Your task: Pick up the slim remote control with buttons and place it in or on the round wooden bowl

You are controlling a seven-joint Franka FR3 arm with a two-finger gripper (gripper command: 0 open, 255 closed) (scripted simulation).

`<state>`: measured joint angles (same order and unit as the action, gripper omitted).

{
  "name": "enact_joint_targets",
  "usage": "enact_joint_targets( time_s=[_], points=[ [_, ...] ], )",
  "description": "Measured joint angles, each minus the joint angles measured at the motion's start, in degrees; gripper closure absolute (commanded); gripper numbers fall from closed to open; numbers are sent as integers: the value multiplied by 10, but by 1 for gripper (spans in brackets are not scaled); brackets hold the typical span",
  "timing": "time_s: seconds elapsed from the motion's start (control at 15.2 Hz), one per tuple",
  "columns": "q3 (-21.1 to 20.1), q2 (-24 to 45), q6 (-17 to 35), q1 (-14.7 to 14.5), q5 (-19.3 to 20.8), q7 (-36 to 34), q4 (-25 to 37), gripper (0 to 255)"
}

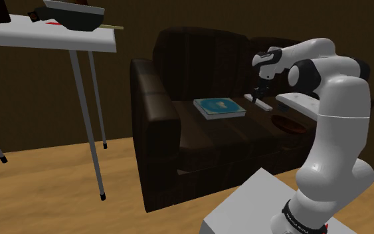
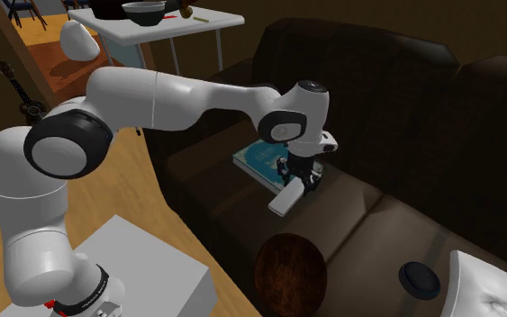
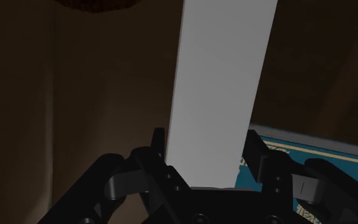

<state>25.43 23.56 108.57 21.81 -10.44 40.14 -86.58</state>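
Grips the remote [image 3: 222, 76] in the pincer [image 3: 206, 140], closed onto its two long edges at the end farther from the bowl [image 2: 289, 270]. Shows it as a plain pale slab, with no buttons to make out. Holds it clear of the sofa [image 2: 395, 108] seat, short of the bowl and above its rim.

Points the slab's long axis roughly at the bowl, free end nearest and tipped down toward it in the second exterior view. Puts the bowl, from the wrist, just off the line of that free end. By that reading, calls for a carry along the same axis with a small sideways correction, then a descent over the bowl.

Leaves a teal book [image 2: 260, 158] on the side of the pincer away from the bowl, and a small dark disc [image 2: 420, 279] on the seat near the bowl.

Reaches out nearly level from the stand [image 2: 143, 261], past the bowl's side, with the wrist bent down over the seat. Looks like mid-transfer, with lowering and release not yet done.
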Motion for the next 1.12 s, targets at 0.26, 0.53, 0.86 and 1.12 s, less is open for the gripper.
enact_joint_targets(
  time_s=[0.26,0.53,0.86,1.12],
  points=[
    [5,-13,-9,6,4,10,-4,255],
    [22,-57,8,18,18,42,-64,255],
    [45,-111,30,40,37,90,-136,255],
    [65,-139,35,62,47,130,-166,255]
  ],
)
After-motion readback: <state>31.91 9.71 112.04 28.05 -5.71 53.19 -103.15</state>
